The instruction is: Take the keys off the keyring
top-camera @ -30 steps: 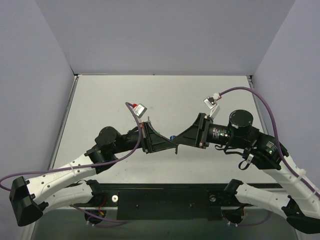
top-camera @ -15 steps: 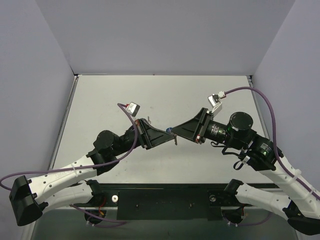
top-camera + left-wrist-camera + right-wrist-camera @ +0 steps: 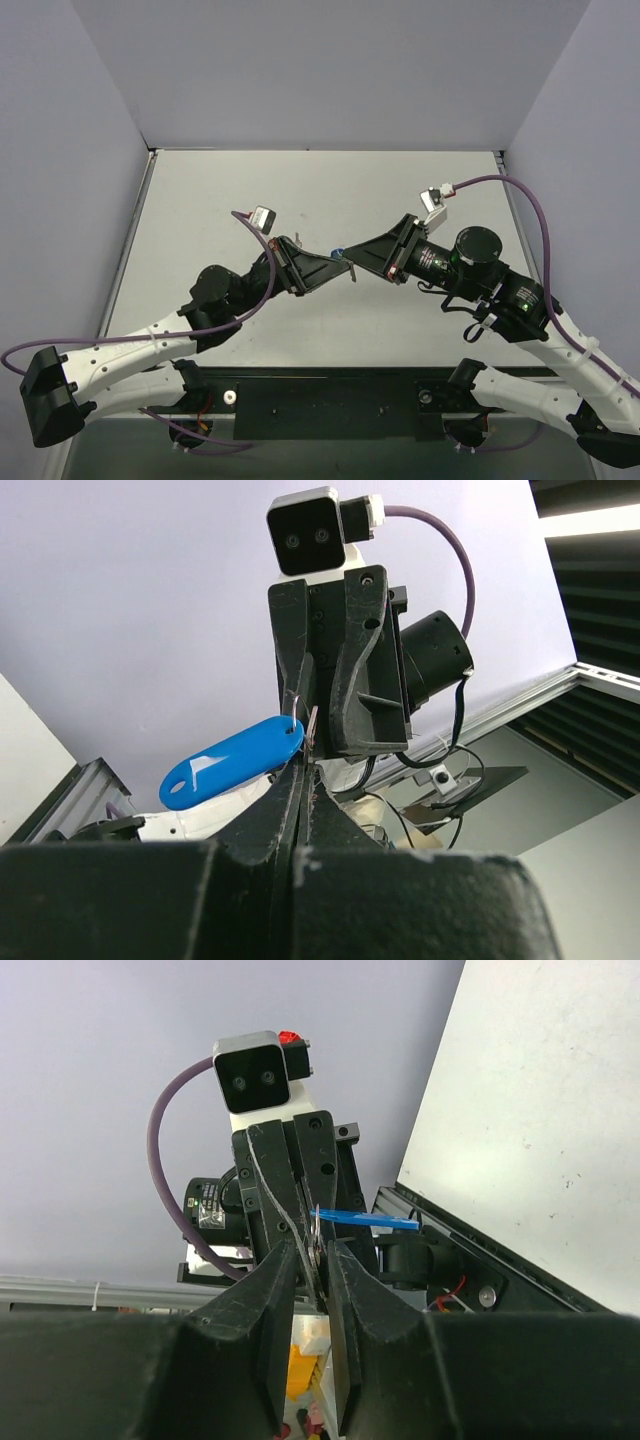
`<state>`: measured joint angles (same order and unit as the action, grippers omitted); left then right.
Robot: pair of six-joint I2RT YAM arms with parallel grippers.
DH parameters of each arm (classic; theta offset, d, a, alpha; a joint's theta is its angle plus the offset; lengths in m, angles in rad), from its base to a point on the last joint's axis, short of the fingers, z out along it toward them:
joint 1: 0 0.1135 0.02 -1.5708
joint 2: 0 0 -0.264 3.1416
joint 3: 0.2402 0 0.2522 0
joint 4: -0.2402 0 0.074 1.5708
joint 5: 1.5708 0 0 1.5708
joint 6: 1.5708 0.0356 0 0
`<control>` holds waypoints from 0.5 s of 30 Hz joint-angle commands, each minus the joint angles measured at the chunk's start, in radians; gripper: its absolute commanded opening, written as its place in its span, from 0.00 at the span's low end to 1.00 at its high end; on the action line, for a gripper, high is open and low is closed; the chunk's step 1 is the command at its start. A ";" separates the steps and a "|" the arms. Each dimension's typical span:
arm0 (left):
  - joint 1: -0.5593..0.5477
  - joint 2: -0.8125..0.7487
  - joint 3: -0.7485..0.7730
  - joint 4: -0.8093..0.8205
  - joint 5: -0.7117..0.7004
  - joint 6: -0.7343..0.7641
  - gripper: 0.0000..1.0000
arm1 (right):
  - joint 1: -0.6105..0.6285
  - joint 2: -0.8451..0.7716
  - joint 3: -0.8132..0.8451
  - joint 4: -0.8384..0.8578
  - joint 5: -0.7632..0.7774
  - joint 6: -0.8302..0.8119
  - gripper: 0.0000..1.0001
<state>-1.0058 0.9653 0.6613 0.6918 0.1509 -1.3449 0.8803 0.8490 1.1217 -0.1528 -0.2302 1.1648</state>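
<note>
Over the table (image 3: 220,190), the left gripper (image 3: 303,780), pinching the blue keyring (image 3: 232,763), and the right gripper (image 3: 312,1260), part open around a key, have drifted farther out. One key's off already.

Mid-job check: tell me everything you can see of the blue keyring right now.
The blue keyring is a glossy bright-blue oval tag, plastic by its look, with a hole at its free end. It hangs in the air, tilted, where the left hand and right hand meet tip to tip. Thin silver metal joins its other end, between the right hand's fingers.
</note>
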 commanded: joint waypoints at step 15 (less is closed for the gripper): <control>-0.100 0.049 0.047 -0.103 -0.142 0.104 0.00 | 0.052 0.004 -0.020 0.102 -0.011 0.004 0.08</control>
<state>-1.0744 0.9798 0.6636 0.7036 0.0257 -1.3140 0.8906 0.8436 1.1088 -0.1535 -0.1749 1.1557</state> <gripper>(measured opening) 0.018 0.085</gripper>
